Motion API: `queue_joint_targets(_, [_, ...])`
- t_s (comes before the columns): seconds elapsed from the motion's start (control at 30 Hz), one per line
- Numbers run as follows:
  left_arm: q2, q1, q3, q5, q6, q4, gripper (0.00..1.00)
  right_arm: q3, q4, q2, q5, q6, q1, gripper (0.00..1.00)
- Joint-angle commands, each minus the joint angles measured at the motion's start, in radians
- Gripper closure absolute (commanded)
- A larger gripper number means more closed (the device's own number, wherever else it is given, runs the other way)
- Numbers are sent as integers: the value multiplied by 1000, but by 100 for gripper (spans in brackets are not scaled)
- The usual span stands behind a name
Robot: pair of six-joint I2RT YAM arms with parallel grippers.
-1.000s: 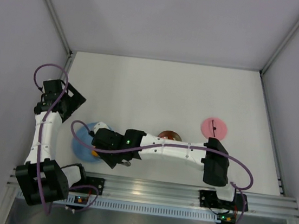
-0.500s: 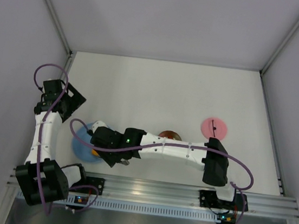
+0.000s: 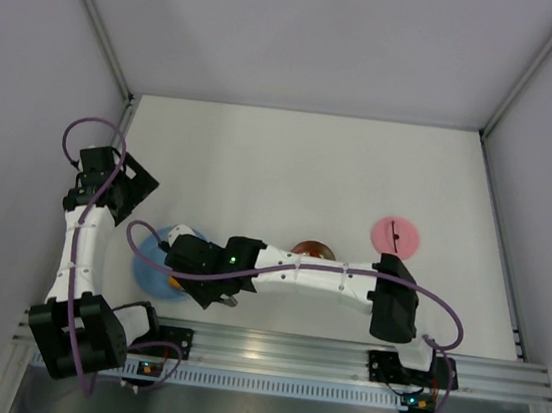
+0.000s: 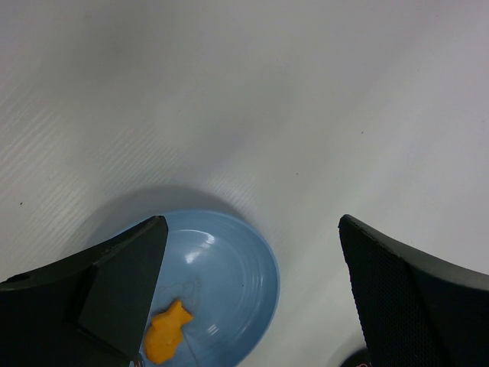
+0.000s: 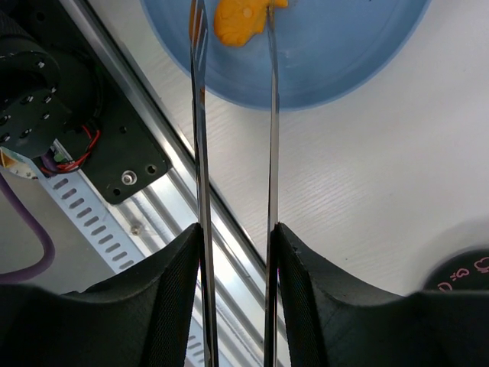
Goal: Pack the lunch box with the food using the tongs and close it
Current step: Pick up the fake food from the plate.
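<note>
The long thin silver metal tongs (image 5: 200,153) are pinched in the right claw (image 5: 237,233), their tips flanking an orange fish-shaped food piece (image 5: 241,19) on the flat blue plate (image 5: 344,53) at the near left of the white counter (image 3: 311,171). The left claw (image 4: 252,229) hangs spread beyond that plate; the small round lunch box (image 3: 311,249) sits mid-counter.

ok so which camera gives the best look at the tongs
The right wrist view: both arms of the tongs run from the right gripper, which clamps them, to the orange food piece on the blue plate. From the top external camera the right arm hides most of them. The left wrist view shows only their tips.
</note>
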Motion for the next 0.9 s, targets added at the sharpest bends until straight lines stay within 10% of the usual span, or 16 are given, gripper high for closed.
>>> queue_joint_targets(0.0, [-16,4,-5,8,-4,43,1,53,-1,18,-4,-3,8,58])
queue_joint_targets(0.87, [-18,4,-7,9,-4,40,1,5,-18,-93,84,6,-21,75])
